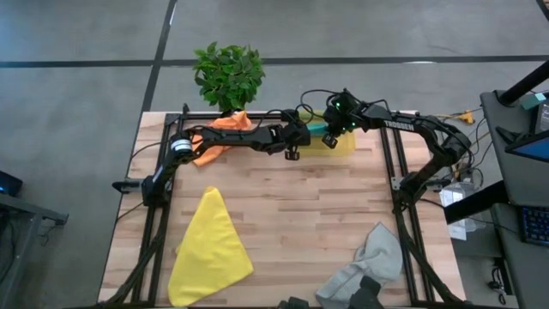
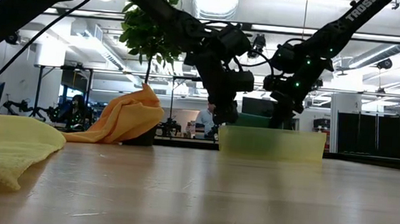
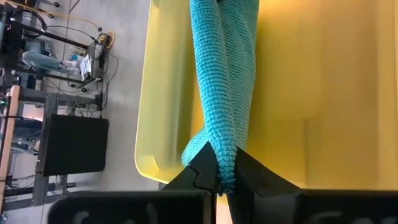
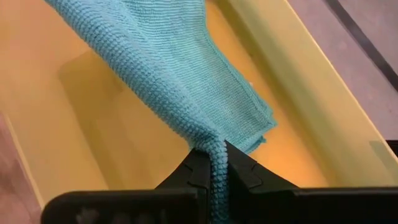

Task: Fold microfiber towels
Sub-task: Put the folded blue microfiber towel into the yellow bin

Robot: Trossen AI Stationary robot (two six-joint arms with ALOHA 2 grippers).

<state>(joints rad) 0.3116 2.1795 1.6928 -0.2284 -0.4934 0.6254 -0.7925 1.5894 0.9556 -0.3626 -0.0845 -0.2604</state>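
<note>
Holding the teal towel [image 4: 186, 81] pinched shut between our left end effector [image 3: 219, 177] and right end effector [image 4: 214, 165], we have it stretched between them directly over the yellow bin [image 1: 341, 144].

- The teal towel [image 1: 318, 129] is mostly hidden under both arms in the high view.
- The grey towel [image 1: 369, 266] runs off the picture's bottom edge.
- The orange towel [image 1: 225, 130] lies partly under the left arm and the plant [image 1: 228, 75].
- People behind the table in the low view are too small to make out.
</note>
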